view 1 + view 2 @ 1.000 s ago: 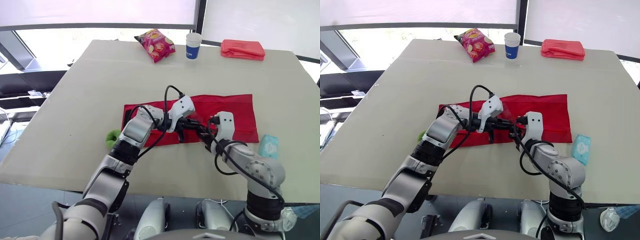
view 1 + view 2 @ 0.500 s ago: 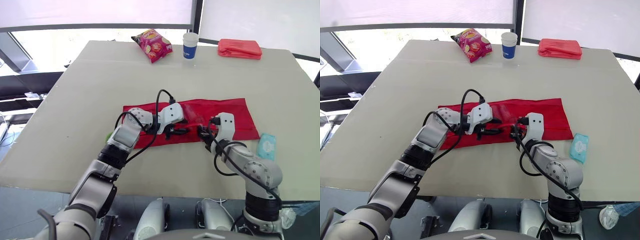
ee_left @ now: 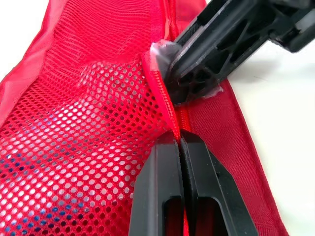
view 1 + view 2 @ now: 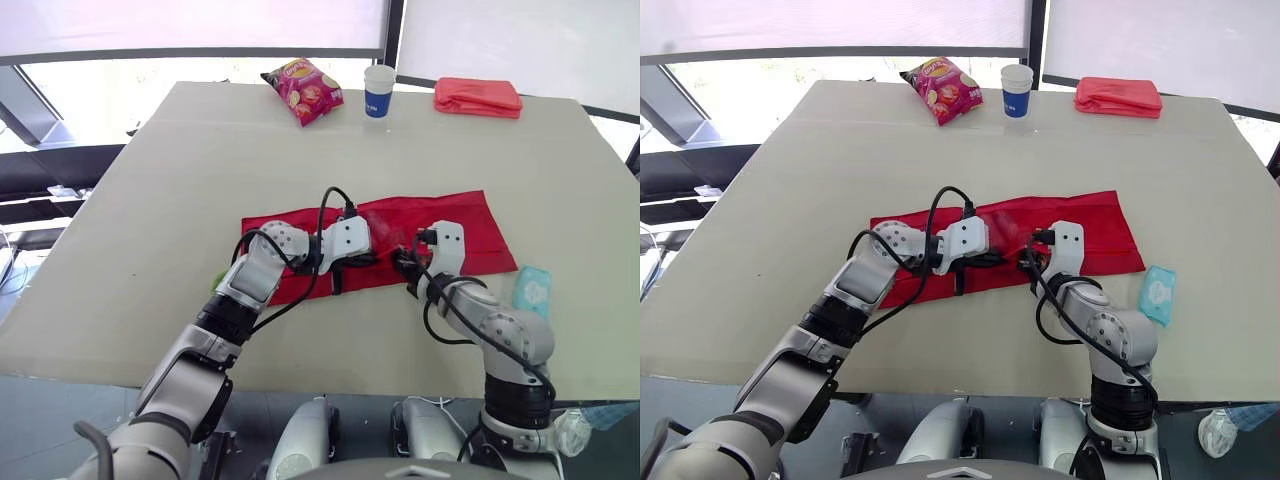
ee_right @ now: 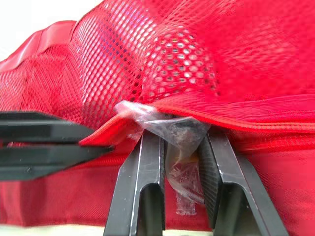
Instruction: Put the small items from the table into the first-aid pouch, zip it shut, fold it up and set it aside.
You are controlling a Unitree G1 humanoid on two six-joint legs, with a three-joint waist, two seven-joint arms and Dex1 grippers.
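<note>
The red mesh first-aid pouch (image 4: 440,222) lies unfolded flat across the middle of the table. My left gripper (image 4: 372,262) is over the middle of the pouch. It is shut on the zipper line (image 3: 170,110), as the left wrist view shows. Facing it from the right, my right gripper (image 4: 403,264) is shut on a small clear-wrapped item (image 5: 179,147) at the lip of the mesh pocket. The two grippers' tips are almost touching. A green item (image 4: 218,281) lies by the pouch's left end, half hidden behind my left arm. A teal packet (image 4: 532,289) rests off the right end.
At the far edge of the table stand a red snack bag (image 4: 302,88), a white and blue paper cup (image 4: 378,90) and a folded red pouch (image 4: 478,97). Bare tabletop (image 4: 180,190) spreads to the left and behind the pouch.
My left gripper has drawn back leftward over the pouch and lowered onto the zipper. The right gripper has stayed at the pocket's lip. The camera shifted slightly.
</note>
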